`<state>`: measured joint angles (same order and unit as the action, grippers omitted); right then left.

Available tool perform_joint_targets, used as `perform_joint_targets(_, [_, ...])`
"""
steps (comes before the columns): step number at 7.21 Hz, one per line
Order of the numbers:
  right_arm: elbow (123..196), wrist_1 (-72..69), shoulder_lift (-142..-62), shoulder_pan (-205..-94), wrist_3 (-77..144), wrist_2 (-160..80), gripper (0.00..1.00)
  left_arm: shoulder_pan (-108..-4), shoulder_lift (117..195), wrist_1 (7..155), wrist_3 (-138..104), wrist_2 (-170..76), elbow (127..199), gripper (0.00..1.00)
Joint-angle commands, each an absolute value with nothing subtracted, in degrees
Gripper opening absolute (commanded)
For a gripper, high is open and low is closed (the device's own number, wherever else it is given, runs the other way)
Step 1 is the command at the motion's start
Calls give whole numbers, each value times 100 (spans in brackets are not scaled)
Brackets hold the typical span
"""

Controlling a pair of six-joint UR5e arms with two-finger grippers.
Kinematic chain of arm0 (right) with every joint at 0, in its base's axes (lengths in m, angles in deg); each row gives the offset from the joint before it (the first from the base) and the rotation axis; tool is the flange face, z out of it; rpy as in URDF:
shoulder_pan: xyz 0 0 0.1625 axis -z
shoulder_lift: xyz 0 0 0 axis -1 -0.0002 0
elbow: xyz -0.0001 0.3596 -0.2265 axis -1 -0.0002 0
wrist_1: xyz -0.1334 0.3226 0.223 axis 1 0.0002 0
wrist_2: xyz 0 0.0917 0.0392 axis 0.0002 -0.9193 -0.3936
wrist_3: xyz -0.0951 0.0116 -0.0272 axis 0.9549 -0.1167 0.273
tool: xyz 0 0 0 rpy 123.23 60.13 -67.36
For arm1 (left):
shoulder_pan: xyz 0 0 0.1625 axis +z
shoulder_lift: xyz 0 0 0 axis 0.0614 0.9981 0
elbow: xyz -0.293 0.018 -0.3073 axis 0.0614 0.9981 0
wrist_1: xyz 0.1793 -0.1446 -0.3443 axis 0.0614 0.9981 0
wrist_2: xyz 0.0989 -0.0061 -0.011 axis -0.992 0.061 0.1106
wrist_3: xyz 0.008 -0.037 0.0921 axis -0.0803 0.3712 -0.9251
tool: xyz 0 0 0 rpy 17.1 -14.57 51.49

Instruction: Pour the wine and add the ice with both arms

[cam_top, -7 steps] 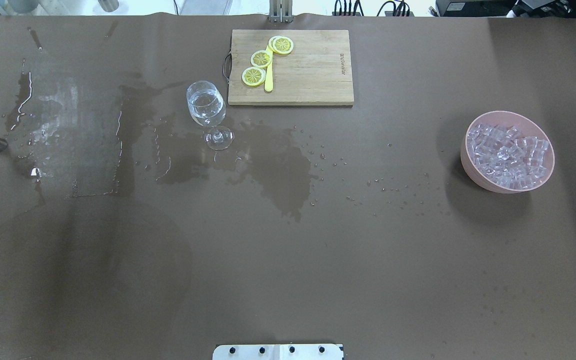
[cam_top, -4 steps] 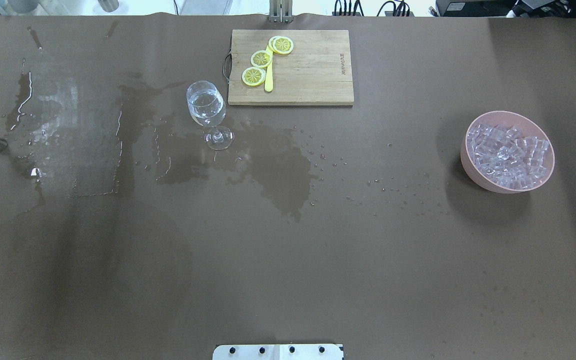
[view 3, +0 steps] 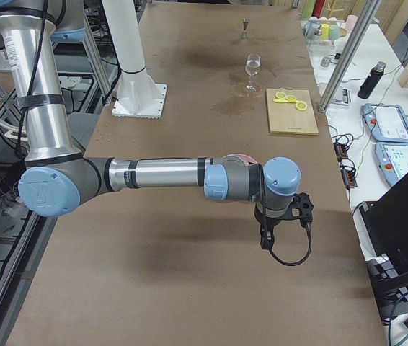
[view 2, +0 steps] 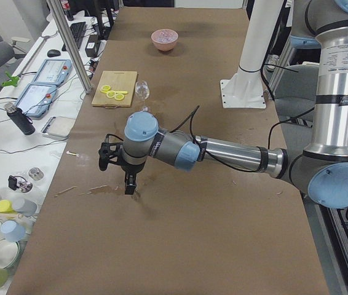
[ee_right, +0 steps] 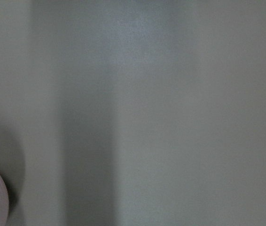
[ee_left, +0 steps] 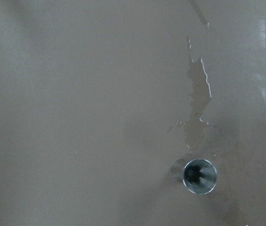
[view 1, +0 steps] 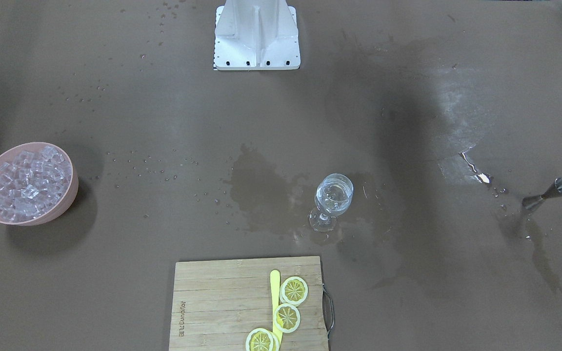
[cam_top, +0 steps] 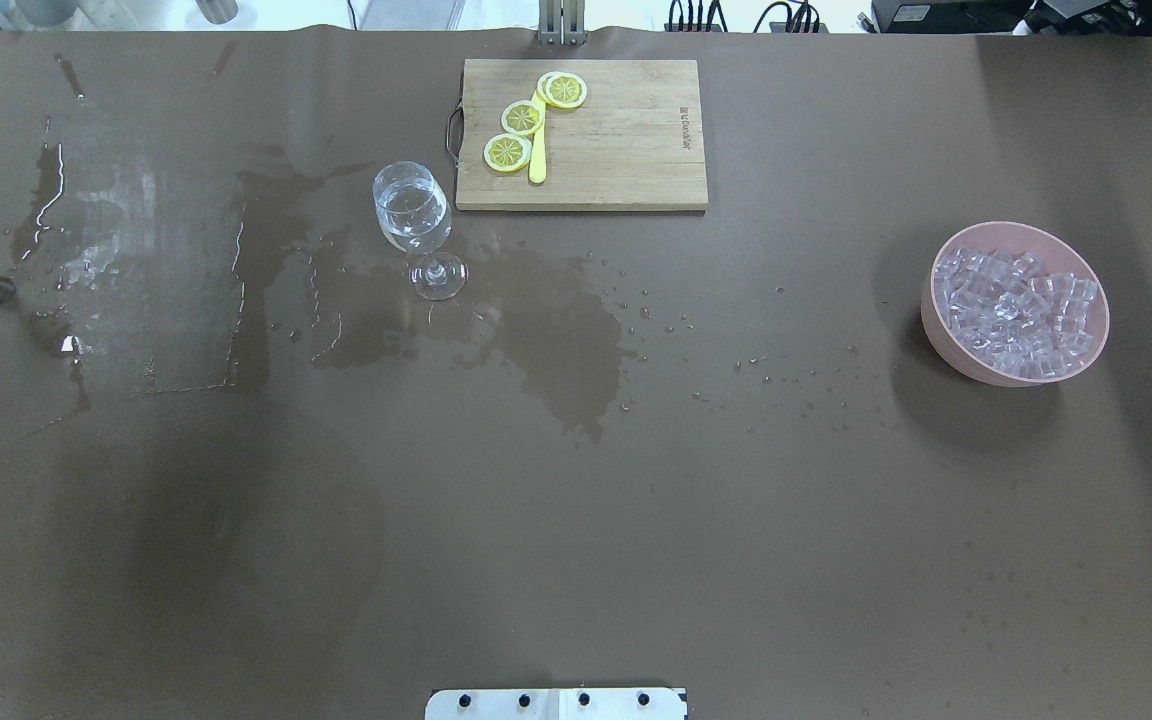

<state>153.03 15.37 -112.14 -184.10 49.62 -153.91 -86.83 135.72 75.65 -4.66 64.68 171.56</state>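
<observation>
A stemmed glass [cam_top: 413,215] stands upright left of centre with the clear wine [cam_top: 412,224] in its bowl. The ice [cam_top: 1016,308] fills a pink bowl [cam_top: 936,330] at the right. Neither arm enters the overhead view. In the exterior left view my left gripper [view 2: 129,184] hangs point-down over the table's left end, near the steel jigger [ee_left: 199,176]. In the exterior right view my right gripper [view 3: 265,241] hangs beyond the pink bowl at the table's right end. I cannot tell whether either is open or shut.
A wooden cutting board [cam_top: 616,150] with lemon slices [cam_top: 522,118] and a yellow knife lies at the back. Wet patches and puddles [cam_top: 556,340] spread around the glass and to the left. The white base plate [cam_top: 556,703] sits at the near edge.
The broad shadow on the table's near left has shifted slightly. The glass, bowl, jigger and board have not moved.
</observation>
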Motion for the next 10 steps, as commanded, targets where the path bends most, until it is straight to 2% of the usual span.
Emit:
perform_joint_targets(1, [15473, 1534, -11227, -18307, 4710, -15429, 100, -8517, 13045, 9920, 260, 5929, 16849, 98])
perform_joint_targets(2, [15561, 1542, -11235, -18280, 4587, -15438, 100, -8281, 12998, 10916, 486, 5802, 16437, 98])
perform_joint_targets(4, [15719, 1622, -11218, -18132, 4219, -15552, 100, -7308, 12866, 12003, 1399, 5058, 16468, 98])
perform_joint_targets(6, [15904, 1552, -11183, -17693, 3710, -15526, 100, -6638, 12831, 12095, 1762, 4371, 16617, 98])
perform_joint_targets(10, [16405, 1534, -10868, -16674, 1997, -15421, 98, -6547, 12208, 12752, 2112, 3859, 16574, 98])
